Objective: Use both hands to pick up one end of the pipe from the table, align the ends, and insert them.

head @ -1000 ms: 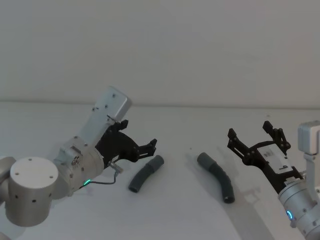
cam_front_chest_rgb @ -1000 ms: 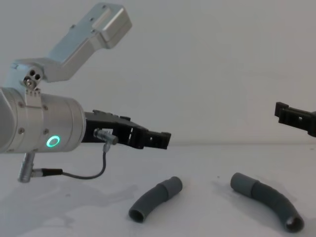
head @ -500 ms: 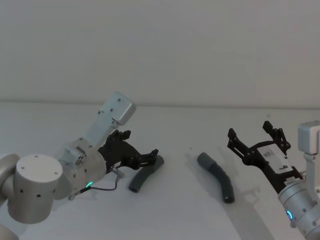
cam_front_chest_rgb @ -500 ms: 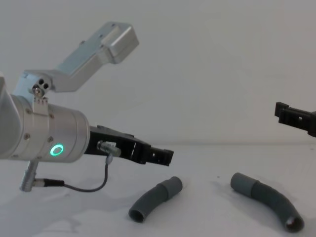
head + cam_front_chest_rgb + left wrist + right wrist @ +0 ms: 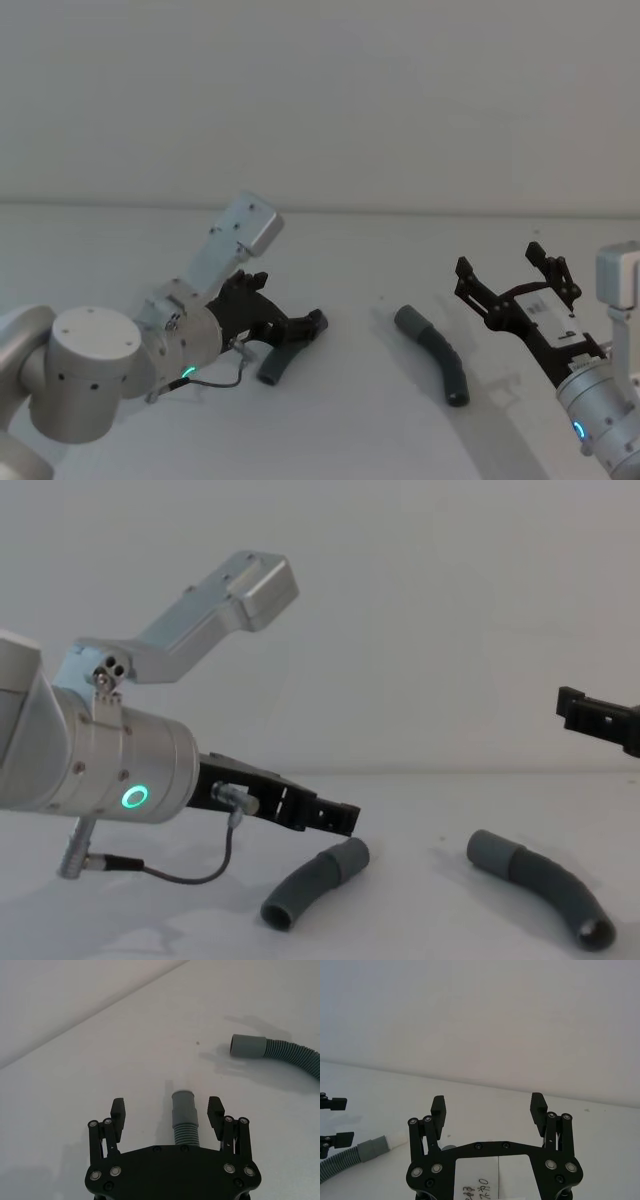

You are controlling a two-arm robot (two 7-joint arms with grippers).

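My black left gripper (image 5: 166,1108), fingers apart, straddles the curved dark grey plastic pipe piece (image 5: 183,1111) — closing off-centre could roll it aside; my right gripper (image 5: 489,1105) hovers, also spread.

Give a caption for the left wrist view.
Open left tool poised over one pipe piece on the table, second piece beyond.

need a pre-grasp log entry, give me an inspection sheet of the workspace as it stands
surface: white matte table
job's things: left pipe piece and right pipe piece lie apart on the table, unjoined
clutter: nothing seen
end effectors: left end effector open, low, straddling the left pipe piece's collar; right end effector open, raised, right of the right pipe piece
cables: grey cable loops under the left wrist, apart from the pipes
surroundings: plain pale wall
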